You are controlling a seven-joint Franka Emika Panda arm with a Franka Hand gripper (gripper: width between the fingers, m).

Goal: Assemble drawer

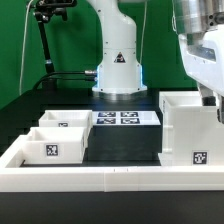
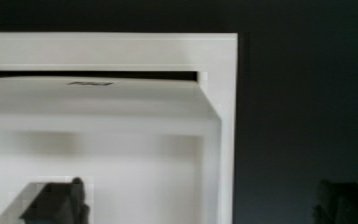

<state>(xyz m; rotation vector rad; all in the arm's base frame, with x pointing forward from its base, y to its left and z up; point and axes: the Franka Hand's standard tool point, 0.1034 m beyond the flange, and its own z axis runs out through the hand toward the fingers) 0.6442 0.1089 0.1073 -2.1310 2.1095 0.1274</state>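
The tall white housing (image 1: 190, 132) stands at the exterior view's right, with a tag on its front. Two small white trays lie at the left: one in front with a tag (image 1: 48, 147), one behind it (image 1: 66, 121). My gripper (image 1: 209, 96) straddles the housing's front wall. In the wrist view the housing's wall (image 2: 215, 120) runs between my two dark fingers (image 2: 53, 203), one over the white part and one over the dark table. The gripper (image 2: 202, 192) is open and holds nothing. The trays' knobs are hidden.
The marker board (image 1: 120, 118) lies flat in front of the robot base (image 1: 118, 70). A long low white border wall (image 1: 110, 178) runs along the front and up the left side. A black stand (image 1: 45, 40) is at the back left.
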